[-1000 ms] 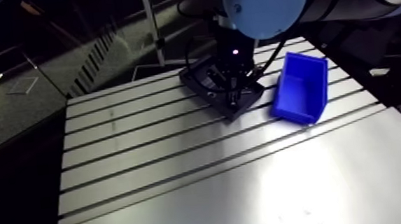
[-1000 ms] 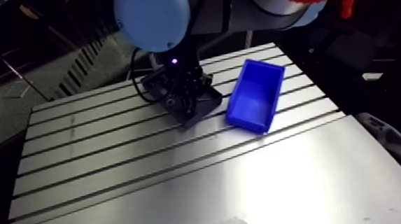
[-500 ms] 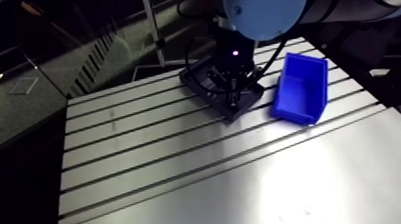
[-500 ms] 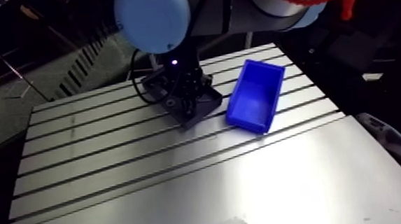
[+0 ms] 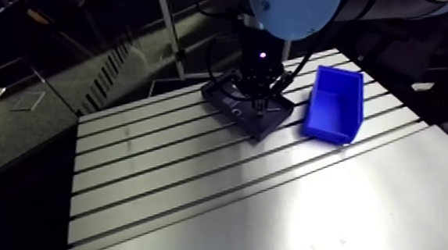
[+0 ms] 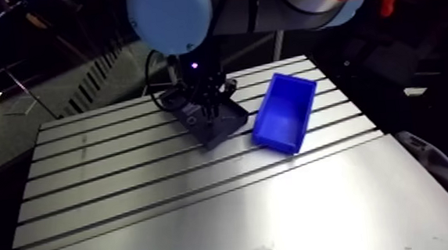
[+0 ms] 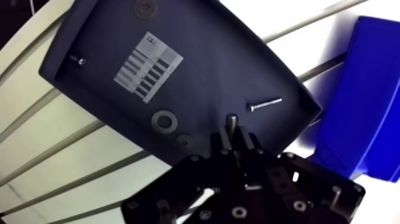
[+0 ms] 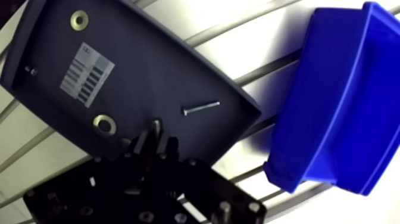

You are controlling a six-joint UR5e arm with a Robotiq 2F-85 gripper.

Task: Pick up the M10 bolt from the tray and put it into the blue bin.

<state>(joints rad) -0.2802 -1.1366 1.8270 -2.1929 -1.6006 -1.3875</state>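
M10 bolt (image 7: 232,121) is standing clamped in the closed end effector (image 7: 233,133), over the dark tray (image 7: 196,53); in the arm view, the blue bin (image 5: 333,104) is lying at the tray's three o'clock on the bench (image 5: 203,199).

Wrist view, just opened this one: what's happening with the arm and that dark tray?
The arm's pincer is low over the dark tray and shut on a short grey bolt. Whether the bolt has cleared the tray floor cannot be told. A thin screw and some washers lie loose in the tray. The blue bin stands beside the tray on the slotted table, and nothing shows inside it.
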